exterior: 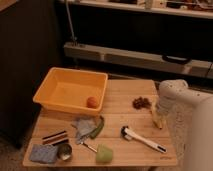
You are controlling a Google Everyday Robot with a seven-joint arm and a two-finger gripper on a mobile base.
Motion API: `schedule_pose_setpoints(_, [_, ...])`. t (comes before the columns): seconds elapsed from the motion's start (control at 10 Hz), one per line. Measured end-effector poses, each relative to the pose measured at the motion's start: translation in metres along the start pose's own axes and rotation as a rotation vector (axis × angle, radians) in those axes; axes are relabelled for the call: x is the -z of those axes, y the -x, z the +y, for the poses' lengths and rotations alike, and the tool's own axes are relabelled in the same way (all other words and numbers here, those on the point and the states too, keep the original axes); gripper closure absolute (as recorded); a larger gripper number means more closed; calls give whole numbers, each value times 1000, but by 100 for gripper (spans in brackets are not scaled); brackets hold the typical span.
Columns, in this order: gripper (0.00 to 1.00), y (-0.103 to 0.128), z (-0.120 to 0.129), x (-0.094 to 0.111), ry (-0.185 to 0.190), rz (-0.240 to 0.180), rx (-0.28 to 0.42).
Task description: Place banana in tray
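The banana, pale yellow and slim, lies near the right edge of the wooden table, pointing roughly front to back. Its upper end is hidden under my arm. My gripper hangs from the white arm and sits right over the banana's far end, at or touching it. The tray, a big orange-yellow bin, stands at the table's back left, well apart from the gripper. An orange ball rests inside it at the front right corner.
Dark grapes lie just left of the gripper. A white-handled brush lies in front of the banana. A green vegetable, grey cloth, green cup, metal can and blue sponge fill the front left.
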Motion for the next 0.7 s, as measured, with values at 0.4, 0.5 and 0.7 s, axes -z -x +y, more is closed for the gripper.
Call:
schedule_pose_setpoints(0.4, [100,11,9,20,-9,-12,-34])
schedule_pose_setpoints(0.5, [100,14,13,32,-5,-22,-44])
schedule_pose_setpoints(0.7, [100,23,31,76,9,-54,-61])
